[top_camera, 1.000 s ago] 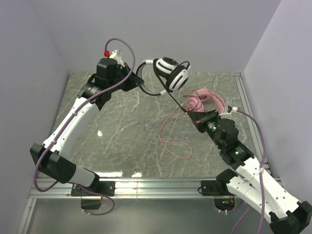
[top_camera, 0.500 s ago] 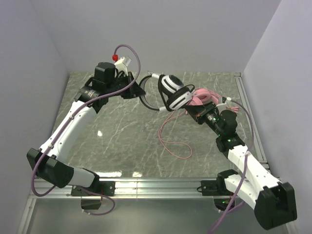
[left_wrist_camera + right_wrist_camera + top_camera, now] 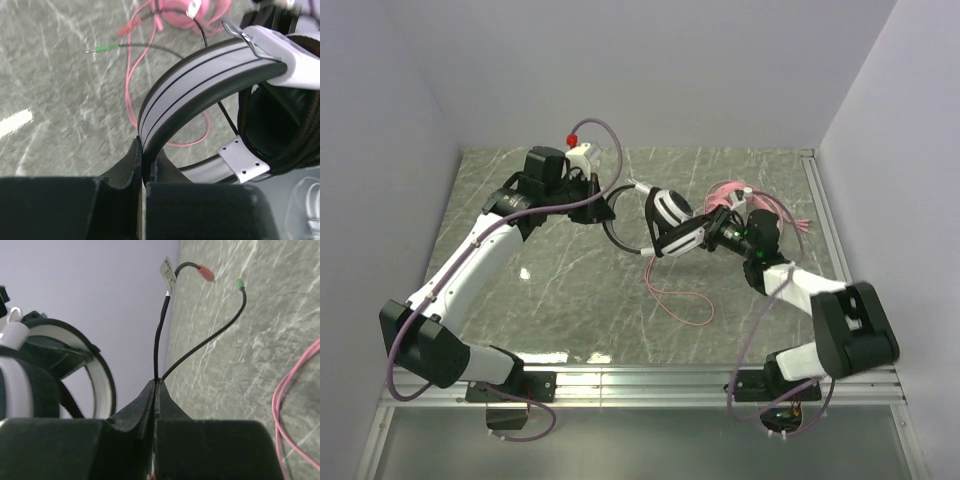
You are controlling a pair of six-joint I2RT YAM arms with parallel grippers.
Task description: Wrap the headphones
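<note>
The black and white headphones (image 3: 672,215) hang above the middle of the table. My left gripper (image 3: 607,207) is shut on their headband (image 3: 200,75), with the jaws closed on the middle of the band. My right gripper (image 3: 708,232) sits just right of the earcups and is shut on the thin black cable (image 3: 159,345) near its end. The cable's red plug (image 3: 205,273) and green plug (image 3: 240,284) stick out past the jaws. The pink headphones (image 3: 745,196) lie on the table behind my right wrist, and their pink cable (image 3: 678,296) trails in loops toward the front.
The marble table top (image 3: 560,290) is ringed by grey walls at the left, back and right. A metal rail (image 3: 620,385) runs along the near edge by the arm bases. An earcup (image 3: 50,360) of the held headset fills the left of the right wrist view.
My left arm has carried the black and white headset right and down toward the table centre. My right arm has swung its elbow in toward the table, while its gripper has stayed about where it was.
</note>
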